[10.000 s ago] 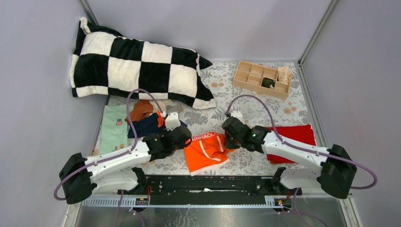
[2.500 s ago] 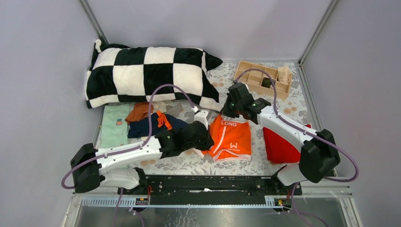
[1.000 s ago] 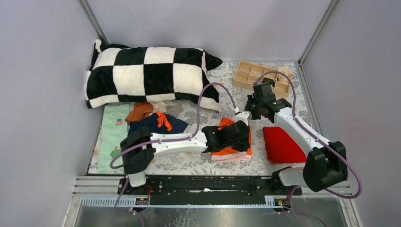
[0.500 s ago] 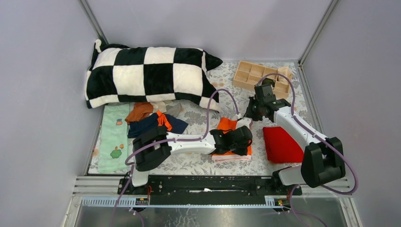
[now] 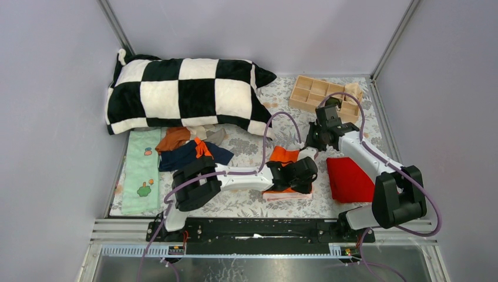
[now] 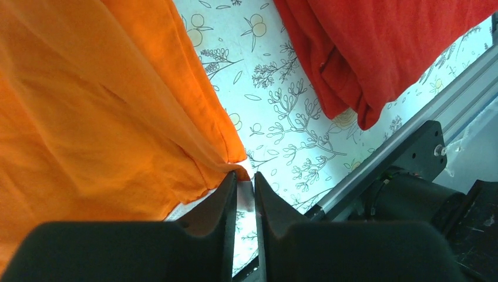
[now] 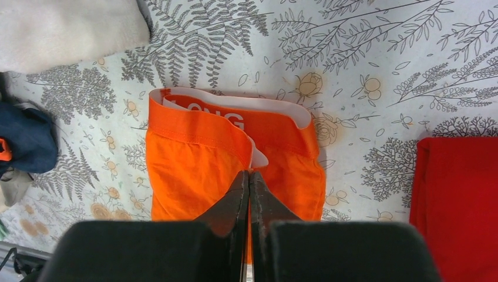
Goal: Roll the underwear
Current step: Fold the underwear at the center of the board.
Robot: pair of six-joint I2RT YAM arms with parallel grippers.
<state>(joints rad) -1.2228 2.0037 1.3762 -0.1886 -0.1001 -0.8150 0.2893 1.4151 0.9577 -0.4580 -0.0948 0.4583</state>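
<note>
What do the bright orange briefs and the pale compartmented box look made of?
Bright orange briefs: thin matte cloth, likely stretchy knit; soft creases, white waistband. Pale compartmented box: probably bare light wood; tan, matte, thin straight dividers.

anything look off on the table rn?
Orange briefs are folded lopsided: the folded-over side runs slanted across the front, and the white inside of the waistband shows. Other briefs sit in a crumpled heap by the pillow.

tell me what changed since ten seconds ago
The orange underwear was spread, then folded narrower. The left pincer swung right across it and is parting at its corner; the right pincer, shut, moved toward the wooden tray. The pillow shifted right. Tray and brief pile stayed.
</note>
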